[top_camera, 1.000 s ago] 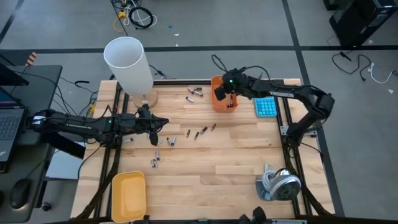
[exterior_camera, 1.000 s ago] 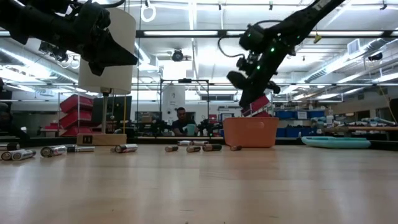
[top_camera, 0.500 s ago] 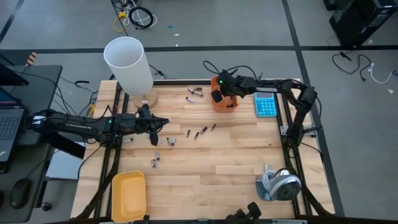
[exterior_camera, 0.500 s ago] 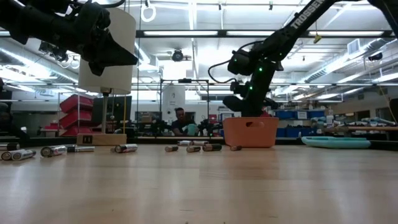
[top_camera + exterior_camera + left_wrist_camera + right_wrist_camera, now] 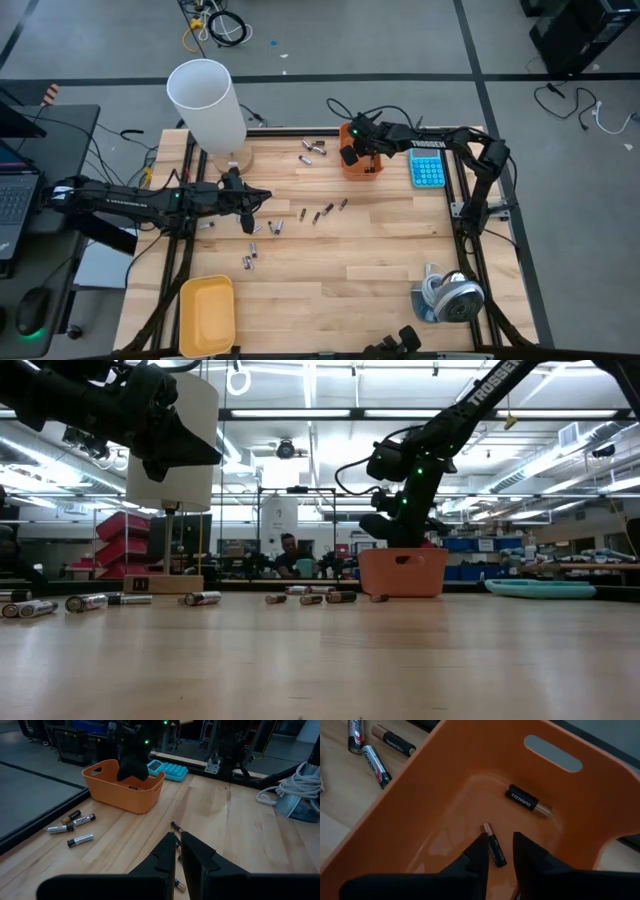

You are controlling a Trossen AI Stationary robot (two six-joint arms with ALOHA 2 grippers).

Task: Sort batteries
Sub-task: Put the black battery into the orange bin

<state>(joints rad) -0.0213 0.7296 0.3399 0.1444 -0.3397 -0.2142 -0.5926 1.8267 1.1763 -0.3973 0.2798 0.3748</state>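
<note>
Orange plastic bin (image 5: pixel 360 160) stands at twelve o'clock on the wooden surface (image 5: pixel 340 270); the right gripper (image 5: pixel 496 851) hangs inside it, fingers parted, a dark battery (image 5: pixel 494 845) lying loose on the bin floor between the tips and a second cell (image 5: pixel 528 801) just beyond. Nothing is gripped.

The remaining batteries (image 5: pixel 315 150) are scattered: one cluster beside the bin at eleven o'clock, another near centre (image 5: pixel 322 212), others at eight o'clock (image 5: pixel 250 260).

The left gripper (image 5: pixel 177 847) hovers left of centre above the surface, fingers nearly together and empty.

Judgement: the cells are light, rigid, smooth cylinders, apt to roll or slip. Take each across its mid-length, fingers square to the axis, not by the ends.

A yellow tray (image 5: pixel 205 315) sits at seven o'clock.
</note>
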